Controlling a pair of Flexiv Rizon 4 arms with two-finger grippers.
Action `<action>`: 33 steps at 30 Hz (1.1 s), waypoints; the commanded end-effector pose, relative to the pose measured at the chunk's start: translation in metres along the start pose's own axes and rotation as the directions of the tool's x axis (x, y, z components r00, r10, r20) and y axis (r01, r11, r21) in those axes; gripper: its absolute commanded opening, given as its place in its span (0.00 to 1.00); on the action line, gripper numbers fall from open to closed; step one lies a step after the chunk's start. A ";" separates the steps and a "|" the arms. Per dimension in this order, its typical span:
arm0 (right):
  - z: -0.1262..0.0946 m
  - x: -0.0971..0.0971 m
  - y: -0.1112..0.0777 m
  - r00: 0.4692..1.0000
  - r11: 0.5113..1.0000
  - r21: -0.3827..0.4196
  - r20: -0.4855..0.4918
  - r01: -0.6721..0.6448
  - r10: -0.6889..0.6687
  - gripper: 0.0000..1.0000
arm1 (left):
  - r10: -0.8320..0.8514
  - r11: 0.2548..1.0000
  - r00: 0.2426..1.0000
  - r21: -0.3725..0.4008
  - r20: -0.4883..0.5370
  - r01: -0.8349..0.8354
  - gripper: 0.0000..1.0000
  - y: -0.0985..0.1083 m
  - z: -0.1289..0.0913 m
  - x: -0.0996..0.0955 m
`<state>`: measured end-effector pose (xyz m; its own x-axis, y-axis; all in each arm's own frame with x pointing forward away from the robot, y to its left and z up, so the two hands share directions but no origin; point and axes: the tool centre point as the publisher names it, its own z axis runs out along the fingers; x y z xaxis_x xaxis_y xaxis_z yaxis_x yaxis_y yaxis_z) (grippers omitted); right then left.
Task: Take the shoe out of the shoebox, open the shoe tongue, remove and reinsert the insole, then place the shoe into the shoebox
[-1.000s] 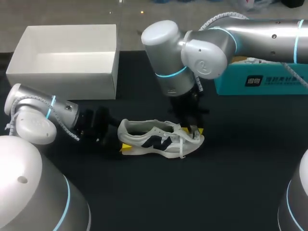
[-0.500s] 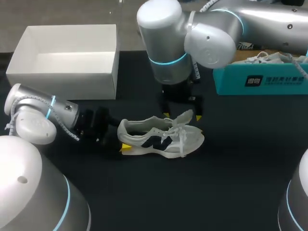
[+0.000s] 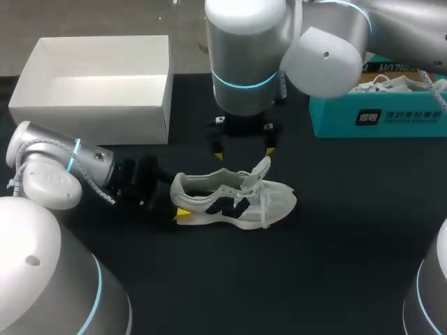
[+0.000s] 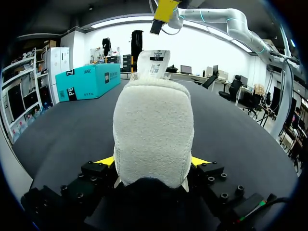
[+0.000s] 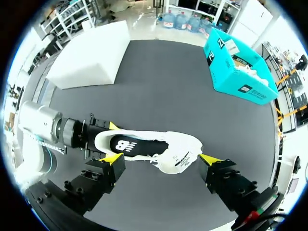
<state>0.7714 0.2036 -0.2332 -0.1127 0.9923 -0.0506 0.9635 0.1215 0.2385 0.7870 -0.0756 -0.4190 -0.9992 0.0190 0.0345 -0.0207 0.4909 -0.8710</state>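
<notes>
Lying on its sole near the middle of the dark surface (image 3: 349, 244), the white shoe (image 3: 234, 199) with a dark side mark points its toe toward the right arm's side and its heel toward the left arm. Tongue (image 3: 262, 167): pulled up and standing clear of the laces, its printed label facing the opening. Insole (image 5: 132, 146): dark, seated inside the shoe, visible through the opening in the right wrist view. Left gripper (image 3: 174, 201): low at the surface, clamped on the heel, one yellow-tipped finger on each side; in the left wrist view the padded heel collar fills the space between the tips. Right gripper (image 3: 244, 149): above the shoe and apart from it, fingers spread wide with nothing between them; from its own wrist view the shoe's midsection and tongue lie under the gap. White shoebox (image 3: 98, 84): open-topped, at the far left of the surface, well apart from the shoe. Teal box (image 3: 377, 112): at the far right, behind the right arm, with a second pale shoe (image 3: 391, 82) showing over its rim.
</notes>
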 end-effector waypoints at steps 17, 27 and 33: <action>-0.003 0.028 -0.011 0.741 0.746 0.010 -0.130 0.666 -0.659 1.00 | 0.000 1.000 1.000 -0.002 -0.002 0.000 0.00 0.001 0.000 0.000; -0.006 0.014 -0.024 0.171 0.209 -0.226 -0.177 0.951 -0.969 1.00 | 0.000 1.000 1.000 -0.002 -0.002 0.000 0.00 0.001 0.000 0.000; -0.004 0.012 -0.023 0.179 0.210 -0.184 -0.175 0.960 -0.968 1.00 | 0.000 1.000 1.000 -0.002 -0.002 0.000 0.00 0.001 0.000 0.000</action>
<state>0.7454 0.2197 -0.2328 -0.9313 0.3580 -0.0674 0.3440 0.9252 0.1605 0.7870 -0.0756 -0.4190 -0.9992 0.0191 0.0345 -0.0207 0.4909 -0.8710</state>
